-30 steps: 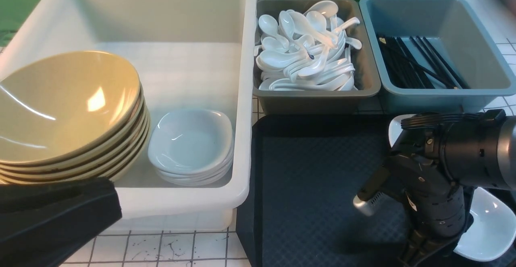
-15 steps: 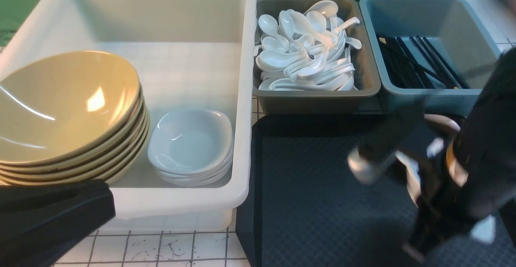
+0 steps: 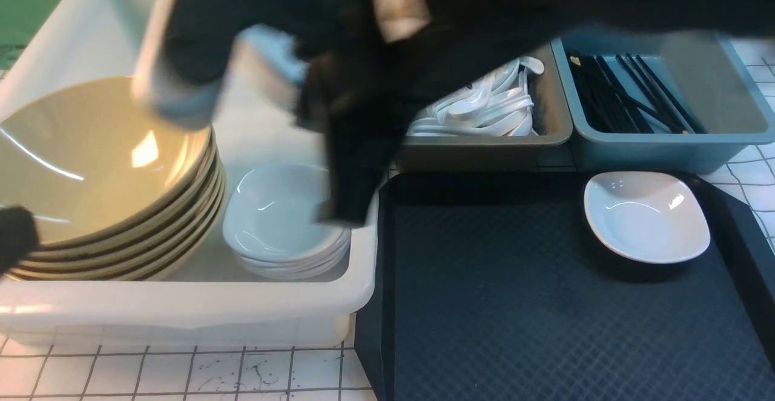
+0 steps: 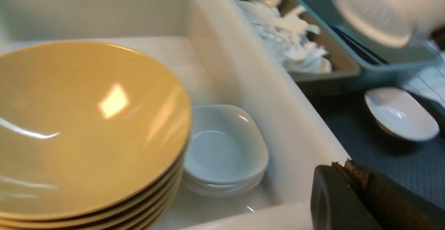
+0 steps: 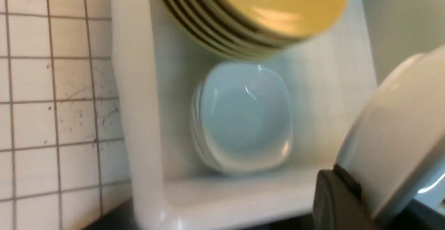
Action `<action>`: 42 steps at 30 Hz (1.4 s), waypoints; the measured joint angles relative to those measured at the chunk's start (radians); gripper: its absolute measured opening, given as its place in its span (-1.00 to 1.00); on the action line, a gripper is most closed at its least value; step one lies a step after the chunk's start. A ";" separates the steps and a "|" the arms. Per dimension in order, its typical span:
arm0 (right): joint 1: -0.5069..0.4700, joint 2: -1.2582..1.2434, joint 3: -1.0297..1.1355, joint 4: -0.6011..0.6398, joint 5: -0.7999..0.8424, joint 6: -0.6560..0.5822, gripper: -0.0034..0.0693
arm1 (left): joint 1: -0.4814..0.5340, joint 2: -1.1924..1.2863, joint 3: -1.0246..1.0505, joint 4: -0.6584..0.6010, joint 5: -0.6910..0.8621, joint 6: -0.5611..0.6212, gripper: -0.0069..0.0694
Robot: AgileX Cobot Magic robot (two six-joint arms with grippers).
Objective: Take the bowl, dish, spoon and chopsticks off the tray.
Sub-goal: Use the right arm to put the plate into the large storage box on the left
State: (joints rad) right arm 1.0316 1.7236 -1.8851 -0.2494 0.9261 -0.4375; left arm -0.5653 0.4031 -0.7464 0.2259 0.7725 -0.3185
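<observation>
One dish [image 3: 646,216] on tray [image 3: 514,304], second dish [image 5: 399,132] in right jaws, left jaws closed, tiles [image 3: 181,371]

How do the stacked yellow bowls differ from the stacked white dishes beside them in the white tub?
The yellow bowls are round, olive-yellow and far wider; the white dishes are small and squarish. The bowl stack rises higher than the dish stack. Both are glossy and nested open side up in the white tub.

Right arm [image 3: 545,7] across leftward, right gripper [image 3: 345,201] tight on a dish [image 5: 393,132]; left gripper [image 3: 17,242] raised, jaws together.
</observation>
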 joint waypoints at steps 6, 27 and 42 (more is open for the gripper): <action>0.007 0.255 -0.132 0.012 0.010 -0.078 -0.77 | 0.000 -0.011 -0.024 0.049 0.060 -0.085 -0.82; -0.039 0.403 -0.180 -0.070 0.058 0.150 -0.77 | 0.000 -0.137 -0.025 0.058 0.074 -0.082 -0.82; -0.065 0.480 -0.202 -0.054 0.006 0.174 -0.76 | 0.000 -0.137 -0.025 0.042 0.074 -0.082 -0.82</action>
State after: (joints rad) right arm 0.9666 2.2037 -2.0868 -0.3038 0.9323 -0.2632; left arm -0.5653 0.2662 -0.7712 0.2679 0.8468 -0.4007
